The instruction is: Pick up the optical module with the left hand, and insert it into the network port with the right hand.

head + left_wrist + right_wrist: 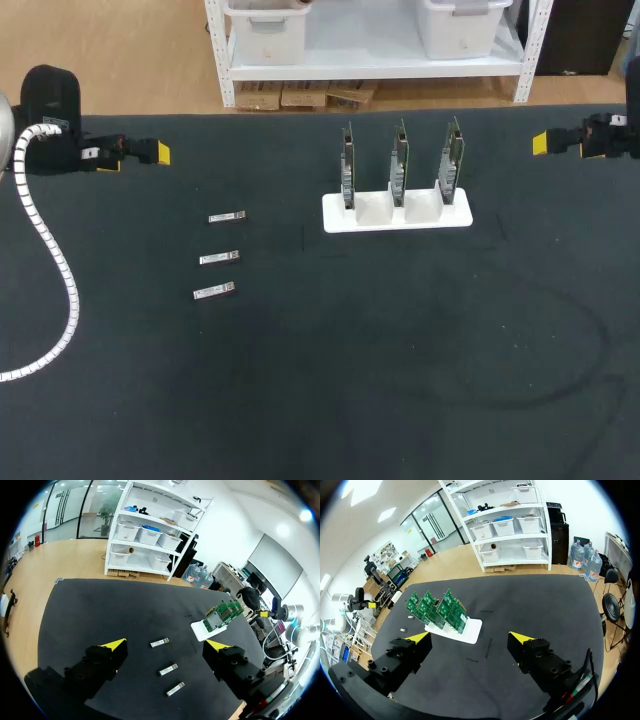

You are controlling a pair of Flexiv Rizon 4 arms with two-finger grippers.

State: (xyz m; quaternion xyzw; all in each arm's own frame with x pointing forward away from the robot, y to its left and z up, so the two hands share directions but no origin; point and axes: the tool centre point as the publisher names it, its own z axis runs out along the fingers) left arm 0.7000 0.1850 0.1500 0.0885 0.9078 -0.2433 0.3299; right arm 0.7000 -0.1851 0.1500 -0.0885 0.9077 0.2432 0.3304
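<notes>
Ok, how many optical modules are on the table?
3, in a column left of the white holder: the far module, the middle module, the near module. None seems hidden.

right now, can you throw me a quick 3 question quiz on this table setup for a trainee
1. True or false: the left gripper is shut on something.
2. How many optical modules lie on the table?
3. The green circuit cards stand upright in: A) a white holder; B) a blue tray; C) a cardboard box.

Key
1. False: its fingers are open with nothing between them.
2. Three, in a column, apart from each other.
3. A.
</notes>
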